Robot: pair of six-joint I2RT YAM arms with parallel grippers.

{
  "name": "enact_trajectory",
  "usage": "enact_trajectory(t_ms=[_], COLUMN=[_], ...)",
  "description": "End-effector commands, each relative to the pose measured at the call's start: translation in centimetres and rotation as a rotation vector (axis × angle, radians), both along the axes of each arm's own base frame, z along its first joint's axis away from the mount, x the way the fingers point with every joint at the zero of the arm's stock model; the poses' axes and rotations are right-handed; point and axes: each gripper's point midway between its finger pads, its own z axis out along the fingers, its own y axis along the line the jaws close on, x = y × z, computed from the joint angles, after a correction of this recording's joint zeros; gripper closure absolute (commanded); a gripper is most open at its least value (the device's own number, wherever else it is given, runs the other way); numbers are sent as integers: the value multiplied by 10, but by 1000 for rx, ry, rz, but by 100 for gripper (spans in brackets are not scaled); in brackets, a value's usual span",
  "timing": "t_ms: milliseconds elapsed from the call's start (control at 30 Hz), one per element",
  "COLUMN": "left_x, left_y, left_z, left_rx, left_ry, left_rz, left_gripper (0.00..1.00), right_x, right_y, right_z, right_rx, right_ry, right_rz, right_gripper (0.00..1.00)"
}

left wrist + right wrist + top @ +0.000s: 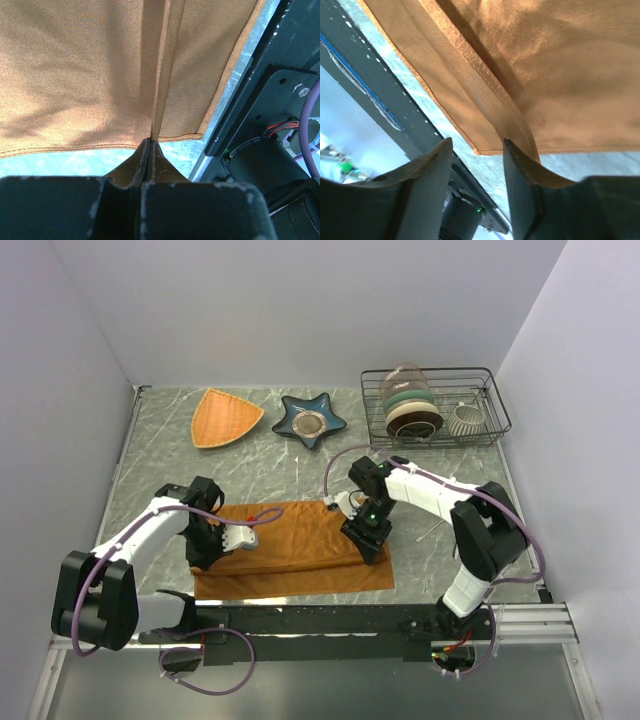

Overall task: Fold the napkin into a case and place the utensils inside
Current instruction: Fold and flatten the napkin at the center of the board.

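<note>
- Napkin (300, 540): rust-orange cloth lying on the grey marbled counter (260, 465), on the near side of the star dish (310, 421) and spreading out to both sides of it.
- Two layers show. The upper one is laid over, and a strip of the lower one is left bare along the side farthest from the star dish.
- Left gripper (151, 142): near-left of the star dish, at the napkin's left end. Jaws clenched, tips pressed together, with a ridge of the cloth pinched between them. A crease runs up the cloth from the pinch.
- Left wrist view: the hemmed end of the napkin lies just past the tips, with bare counter below it.
- Right gripper (477, 145): near-right of the star dish, over the napkin's right end. Jaws released and standing apart; counter and a dark rail show through the gap.
- Right wrist view: the napkin's hemmed fold edge runs down to one finger (530, 175) and lies against it. No cloth sits between the two.
- Woven orange triangular plate (226, 417): just left of the star dish, apart from it.
- Wire rack (492, 400): right of the star dish, at the same far end of the counter. It holds dishes stood on edge (412, 408) and a white ribbed cup (466, 419).
</note>
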Motion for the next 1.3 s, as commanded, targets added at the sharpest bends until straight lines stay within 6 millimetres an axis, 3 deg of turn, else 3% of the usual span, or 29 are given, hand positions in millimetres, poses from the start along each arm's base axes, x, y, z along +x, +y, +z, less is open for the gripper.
enact_trajectory(t_ms=[0, 200, 367, 533, 700, 833, 1033, 1267], left_x=[-2, -2, -1, -1, -1, -4, -9, -16], left_y=[1, 0, 0, -1, -1, -4, -5, -8], left_z=[2, 1, 1, 2, 4, 9, 18, 26], left_rx=[-6, -6, -8, -10, -18, -36, -47, -76], left_ry=[-12, -10, -18, -24, -31, -32, -26, -19], left_rz=[-39, -37, -36, -34, -38, -41, -45, -50], left_gripper=[99, 99, 99, 99, 99, 99, 99, 99], right_x=[22, 34, 35, 30, 19, 11, 2, -6], right_y=[2, 7, -3, -8, -7, -10, -10, -15], right_z=[26, 15, -7, -17, -9, -7, 2, 6], right_rx=[33, 22, -38, -54, -30, -23, -5, -3], right_ry=[-134, -139, -135, -116, -83, -69, -48, -41], right_rz=[13, 16, 33, 39, 51, 56, 53, 60], right_gripper=[40, 32, 23, 25, 48, 74, 100, 100])
